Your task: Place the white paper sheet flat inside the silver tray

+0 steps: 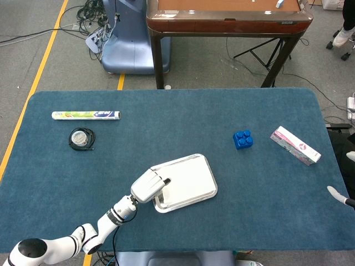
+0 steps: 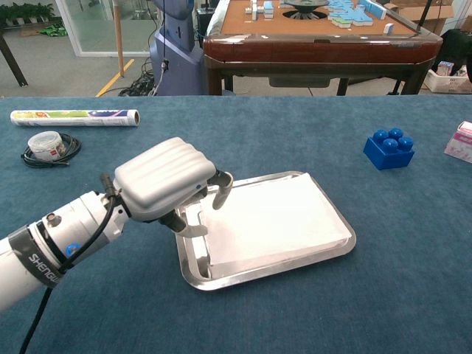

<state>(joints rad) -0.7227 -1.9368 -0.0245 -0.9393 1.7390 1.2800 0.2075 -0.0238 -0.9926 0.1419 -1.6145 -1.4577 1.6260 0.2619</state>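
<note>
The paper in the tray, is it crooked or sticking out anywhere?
Nothing stands out. The white paper sheet lies flat inside the silver tray, lined up with its rim. The left hand has fingertips at the sheet's left edge.

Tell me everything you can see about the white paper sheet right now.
The white paper sheet is a plain, unmarked rectangle lying inside the silver tray, covering most of its floor. It looks nearly flat, though its front-left edge seems slightly raised. The left hand hovers over its left end with fingers curled down toward the sheet; whether they touch it is unclear.
</note>
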